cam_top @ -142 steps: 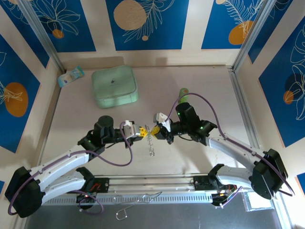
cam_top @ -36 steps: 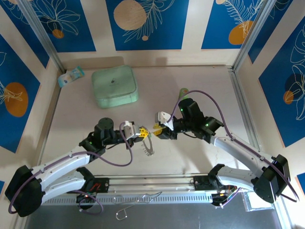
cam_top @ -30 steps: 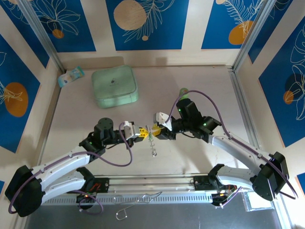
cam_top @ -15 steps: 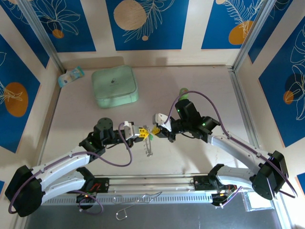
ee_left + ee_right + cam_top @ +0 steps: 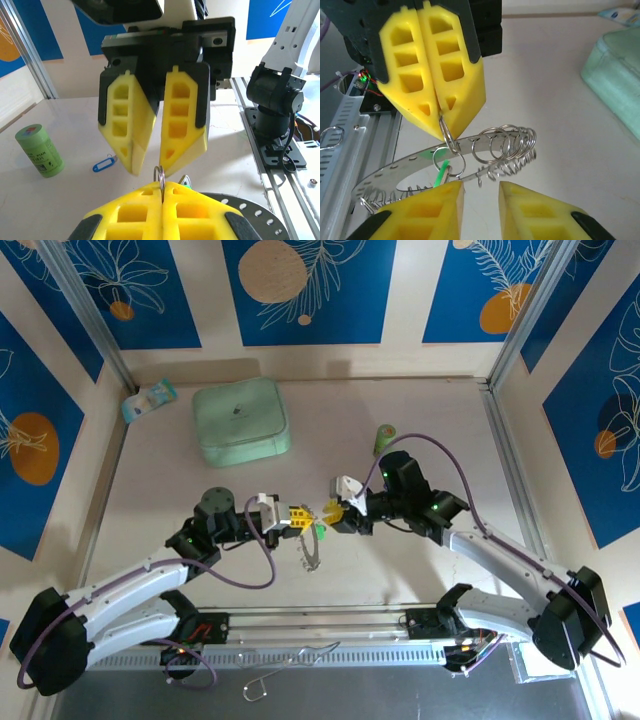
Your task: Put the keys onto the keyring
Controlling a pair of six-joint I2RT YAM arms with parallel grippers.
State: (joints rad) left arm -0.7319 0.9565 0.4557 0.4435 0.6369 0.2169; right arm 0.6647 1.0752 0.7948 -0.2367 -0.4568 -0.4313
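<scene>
Keyring [image 5: 400, 167]: hung above the surface by one small loop in the clamped-shut left gripper [image 5: 440, 119], right gripper [image 5: 481, 189] parted below beside the green key [image 5: 441, 176]; risk judged: loop slips, ring swings aside.

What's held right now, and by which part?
Left gripper pinches the keyring by one small loop on its rim; right gripper is open, holding nothing.

Tilted keyring [image 5: 400, 169] hangs with green key [image 5: 440, 176]; blue key [image 5: 104, 164] lies apart.
</scene>
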